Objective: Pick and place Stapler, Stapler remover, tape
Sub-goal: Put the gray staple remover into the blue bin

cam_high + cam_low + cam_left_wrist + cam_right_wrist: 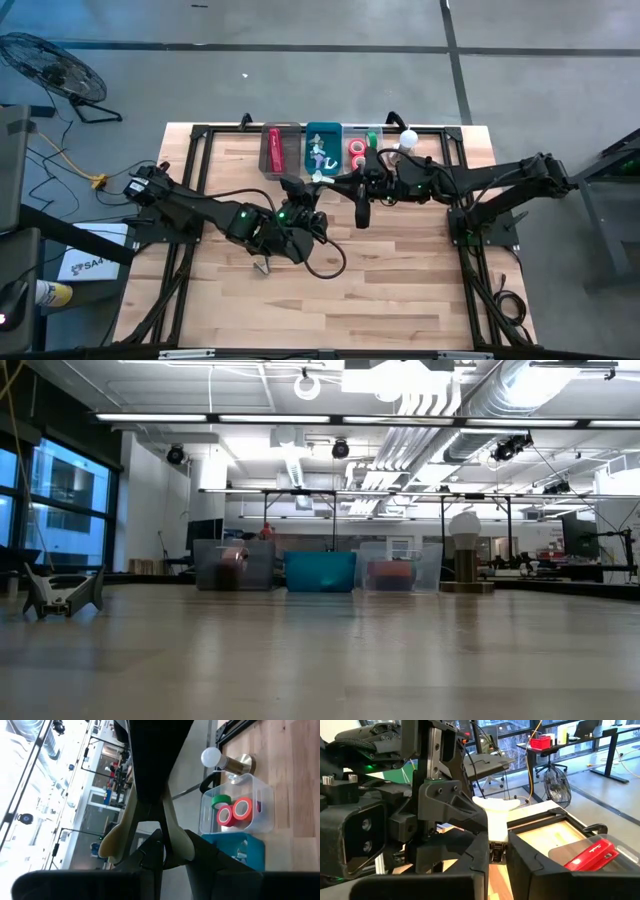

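We see the table (pixel 300 290) from above under even, soft light, with only faint shadows beneath the arms. In the low view, rows of ceiling lights (pixel 330 418) glare overhead and the near wood is blurred, while the bins (pixel 320 571) at the far edge sit fairly sharp. The left wrist view is washed out by the bright ceiling lights on one side; the dark fingers (pixel 170 840) up close are out of focus, the tape (pixel 235 811) clear. In the right wrist view, daylight comes through windows (pixel 520 732) behind, and the stapler (pixel 590 854) is sharp.
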